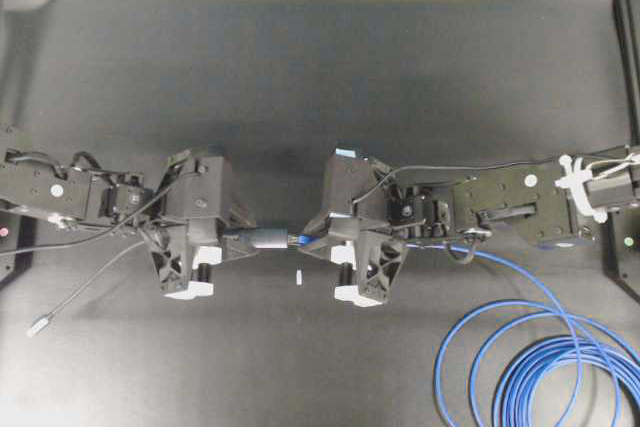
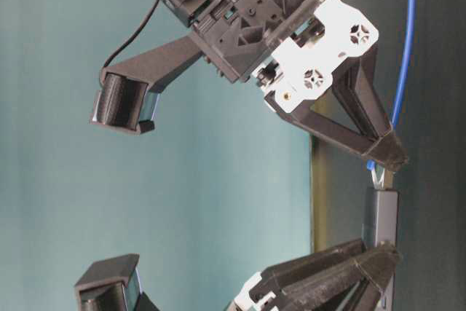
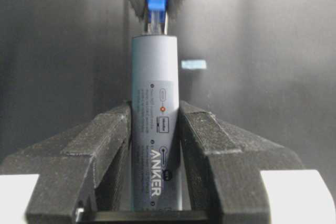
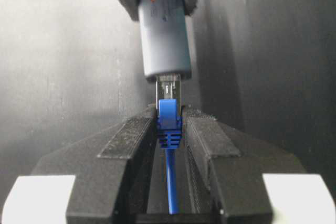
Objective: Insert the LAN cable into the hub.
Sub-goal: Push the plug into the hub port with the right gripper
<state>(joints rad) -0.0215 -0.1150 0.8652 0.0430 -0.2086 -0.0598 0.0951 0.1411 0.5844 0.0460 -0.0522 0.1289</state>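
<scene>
The left gripper [image 3: 155,129] clamps the slim dark-grey bar-shaped hub [image 3: 155,108], rigid and probably slippery, while straight ahead the right gripper [image 4: 169,121] pinches the limp bright-blue LAN cable [image 4: 169,116] by its firm boot, plug at the port.

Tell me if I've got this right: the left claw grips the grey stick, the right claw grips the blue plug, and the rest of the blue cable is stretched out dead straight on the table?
Nearly. The left gripper does hold the hub and the right gripper the LAN cable by its plug. But the cable is not straight: the overhead view shows it lying in loose loops at the table's lower right.
</scene>
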